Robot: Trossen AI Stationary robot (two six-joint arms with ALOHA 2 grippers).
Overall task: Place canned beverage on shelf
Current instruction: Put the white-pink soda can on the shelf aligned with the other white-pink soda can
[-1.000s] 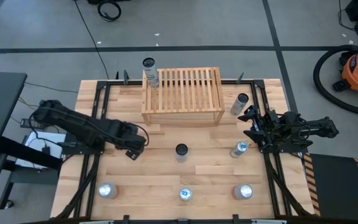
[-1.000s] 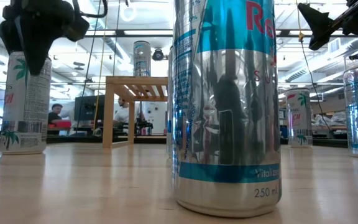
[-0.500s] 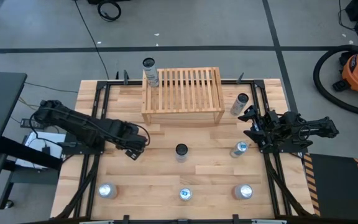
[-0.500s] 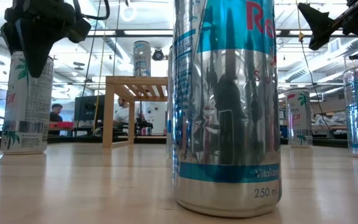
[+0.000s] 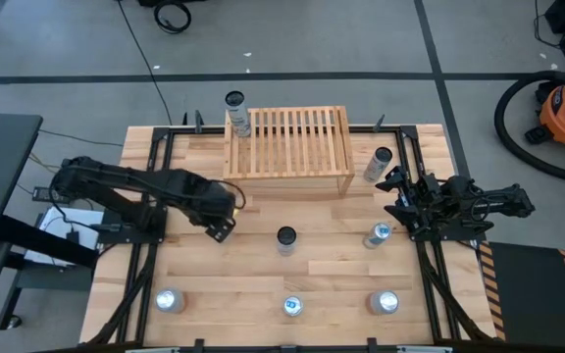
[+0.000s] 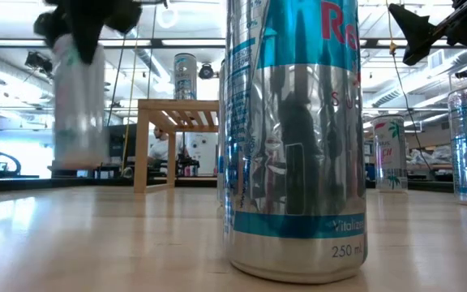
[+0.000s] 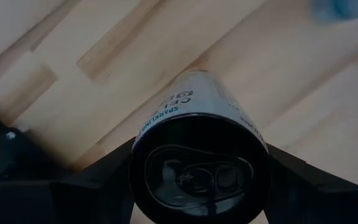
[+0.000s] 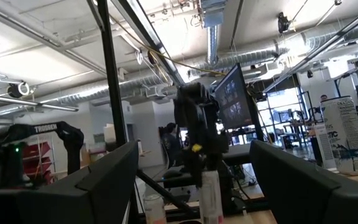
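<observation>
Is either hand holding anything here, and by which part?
The left hand grips a white can at its top end, lifted off the table. The right hand holds nothing.

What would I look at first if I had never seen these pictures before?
Probably the huge shiny silver and blue can right up against the low camera at the table's front edge. Next, the left end effector, gripping a white can lifted off the wooden table, just in front of the shelf. One more can already stands on the shelf's back left corner.
</observation>
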